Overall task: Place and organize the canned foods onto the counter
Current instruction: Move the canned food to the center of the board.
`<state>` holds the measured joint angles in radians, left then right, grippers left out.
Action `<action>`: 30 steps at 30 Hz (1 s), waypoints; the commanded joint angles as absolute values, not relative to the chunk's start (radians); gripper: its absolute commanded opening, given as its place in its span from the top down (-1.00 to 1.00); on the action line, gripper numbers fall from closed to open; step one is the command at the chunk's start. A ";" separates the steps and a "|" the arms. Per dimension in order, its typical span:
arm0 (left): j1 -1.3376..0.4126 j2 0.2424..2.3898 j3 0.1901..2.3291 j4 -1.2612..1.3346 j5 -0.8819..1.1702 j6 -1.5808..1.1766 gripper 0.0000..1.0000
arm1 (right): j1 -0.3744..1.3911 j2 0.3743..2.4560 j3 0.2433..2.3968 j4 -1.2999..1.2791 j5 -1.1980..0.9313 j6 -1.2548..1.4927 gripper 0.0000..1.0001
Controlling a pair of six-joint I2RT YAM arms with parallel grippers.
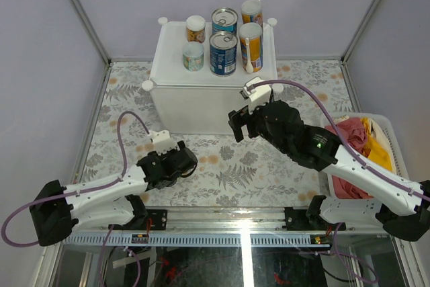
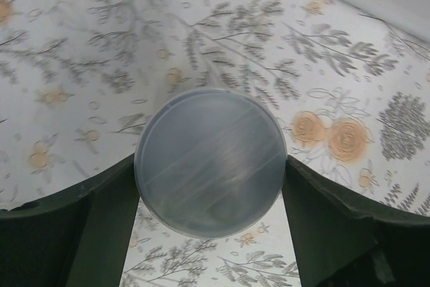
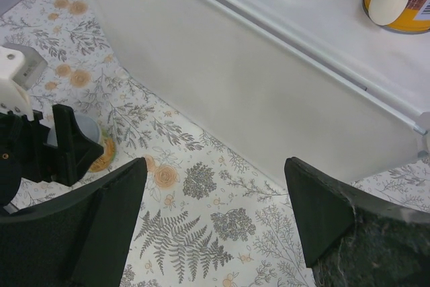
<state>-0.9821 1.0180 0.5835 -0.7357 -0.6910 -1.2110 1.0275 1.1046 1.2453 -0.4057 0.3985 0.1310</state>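
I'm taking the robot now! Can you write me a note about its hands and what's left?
Left gripper: fingers closed on a small can with a pale plastic lid, standing on the flowery table.
Right gripper: open, empty, in front of the white cube-shaped plastic counter.
Done: six cans and jars stand upright on the counter top.
Left: lift that last can up beside them.
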 commanded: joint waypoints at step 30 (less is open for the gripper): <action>-1.218 1.600 0.622 0.335 -0.346 -0.285 -0.54 | 0.948 1.089 1.261 -0.386 0.415 0.091 -0.82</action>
<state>-1.1847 1.5253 0.6571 0.3176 -0.3733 -0.3702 0.9600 1.1042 1.2308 -0.4065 0.4011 0.1120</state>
